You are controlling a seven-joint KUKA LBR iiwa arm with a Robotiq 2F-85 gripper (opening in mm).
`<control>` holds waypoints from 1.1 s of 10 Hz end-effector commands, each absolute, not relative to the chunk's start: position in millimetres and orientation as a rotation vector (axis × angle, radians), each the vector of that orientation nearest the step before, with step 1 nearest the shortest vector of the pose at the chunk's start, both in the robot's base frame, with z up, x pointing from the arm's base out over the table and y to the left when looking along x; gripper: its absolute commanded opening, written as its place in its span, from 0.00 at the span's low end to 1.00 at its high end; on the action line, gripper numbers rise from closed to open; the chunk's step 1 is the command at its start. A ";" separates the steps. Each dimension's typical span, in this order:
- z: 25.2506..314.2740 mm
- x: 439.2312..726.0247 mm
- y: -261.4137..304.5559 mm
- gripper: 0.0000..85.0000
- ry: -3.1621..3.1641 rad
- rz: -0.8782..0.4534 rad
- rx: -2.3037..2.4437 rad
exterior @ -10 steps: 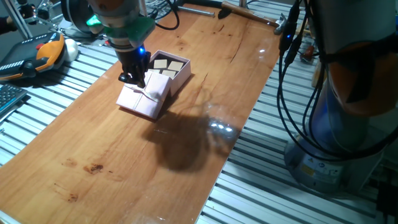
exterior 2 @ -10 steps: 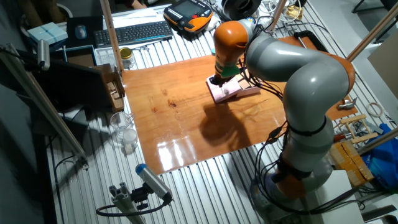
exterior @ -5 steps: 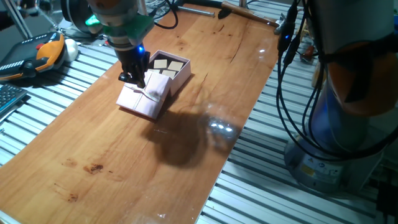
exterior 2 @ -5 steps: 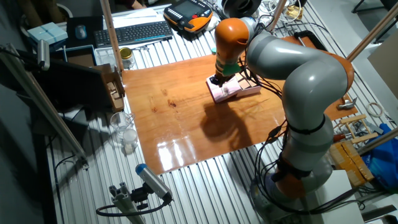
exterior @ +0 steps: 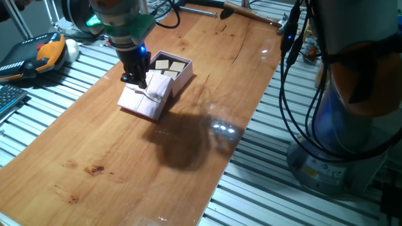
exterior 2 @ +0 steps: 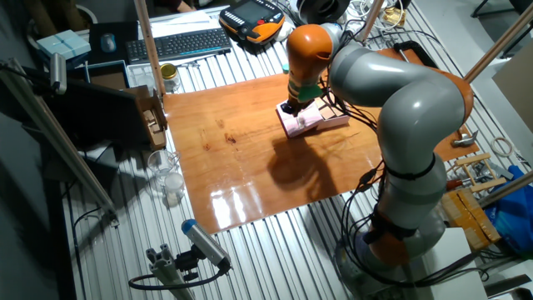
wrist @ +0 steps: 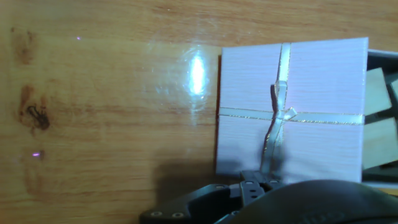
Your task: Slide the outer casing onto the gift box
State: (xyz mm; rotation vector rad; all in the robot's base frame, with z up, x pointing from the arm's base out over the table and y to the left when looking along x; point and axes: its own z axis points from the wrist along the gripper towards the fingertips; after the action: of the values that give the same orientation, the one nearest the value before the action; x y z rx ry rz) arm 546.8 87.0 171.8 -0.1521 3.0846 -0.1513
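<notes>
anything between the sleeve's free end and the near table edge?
Nothing: only bare wood between the outer casing and the near edge of the table in the fixed view with the arm at top left. The gripper is above the casing.

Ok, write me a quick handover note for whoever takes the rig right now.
Gripper: above the outer casing, at one edge; cannot tell whether it is shut on it.
Outer casing: on the wooden table, partly over the gift box.
Gift box: far end with beige squares uncovered.
Done: casing started onto the box.
Left: slide it fully on.
</notes>
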 end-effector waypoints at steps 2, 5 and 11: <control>171.7 546.8 86.4 0.00 3.080 -0.143 -0.139; 166.8 549.3 91.4 0.00 3.083 -0.151 -0.097; 145.3 573.9 110.7 0.00 3.077 -0.153 -0.069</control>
State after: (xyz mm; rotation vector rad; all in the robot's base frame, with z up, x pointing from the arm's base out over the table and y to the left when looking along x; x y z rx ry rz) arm 574.0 111.7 144.2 -0.0699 3.0770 -0.1556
